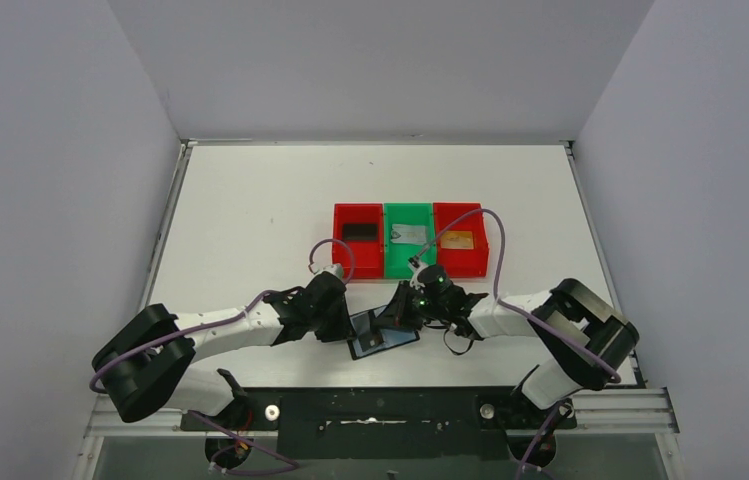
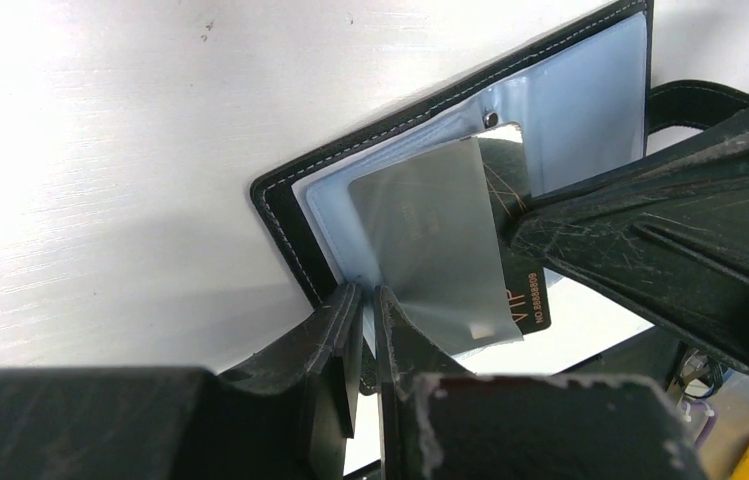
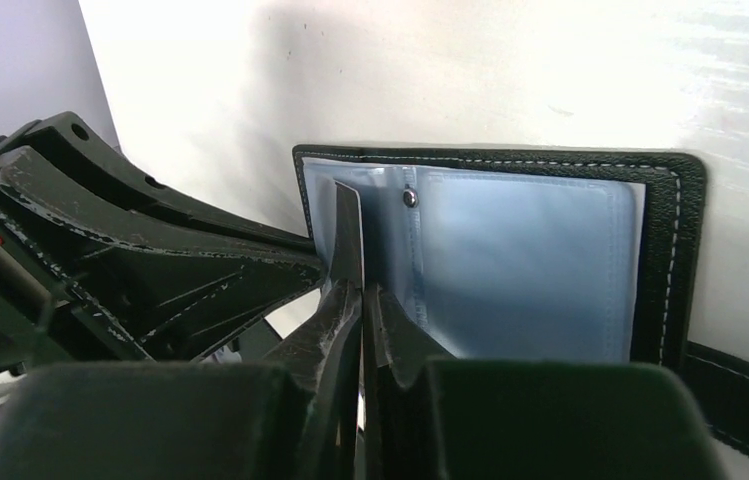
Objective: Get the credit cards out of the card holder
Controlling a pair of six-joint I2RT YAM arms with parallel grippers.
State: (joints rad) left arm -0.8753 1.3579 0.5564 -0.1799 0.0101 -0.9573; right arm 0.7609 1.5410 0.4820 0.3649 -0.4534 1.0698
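Note:
The black card holder lies open near the table's front edge, its grey-blue pockets facing up. My left gripper is shut on the near edge of the card holder, pinning it from the left. My right gripper is shut on a black credit card, which shows edge-on in the right wrist view. In the left wrist view this card, marked VIP, sticks partly out from under a clear pocket flap. In the top view the left gripper and the right gripper stand close together over the holder.
Behind the holder stand three bins in a row: a red bin with a dark card, a green bin with a silver card, and a red bin with a gold card. White walls enclose the table.

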